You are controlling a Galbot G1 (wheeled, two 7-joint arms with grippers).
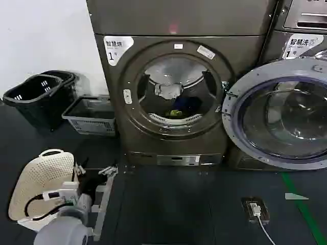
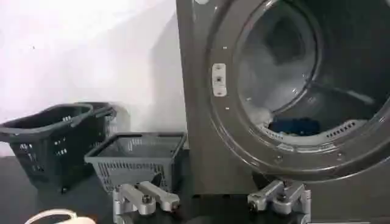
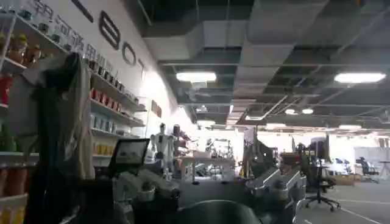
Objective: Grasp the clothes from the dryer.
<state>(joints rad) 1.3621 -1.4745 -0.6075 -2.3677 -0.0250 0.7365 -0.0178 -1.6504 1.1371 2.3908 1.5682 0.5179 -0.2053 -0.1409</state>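
The clothes [image 1: 179,104] lie inside the dryer [image 1: 173,97]: a whitish-grey piece at the drum's back, yellow-green and dark blue pieces on its floor. The round door [image 1: 278,115] hangs swung open to the right. The left gripper [image 2: 210,199] sits low before the machine, fingers [image 2: 146,198] spread wide and empty, beside a cream basket [image 1: 41,184]. The right gripper [image 3: 213,192] faces the room, fingers parted, holding nothing.

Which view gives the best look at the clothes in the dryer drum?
The head view: the open dryer shows whitish-grey, yellow-green and dark blue clothes. The left wrist view, past the open left gripper, catches a dark blue piece. The right wrist view faces the room.
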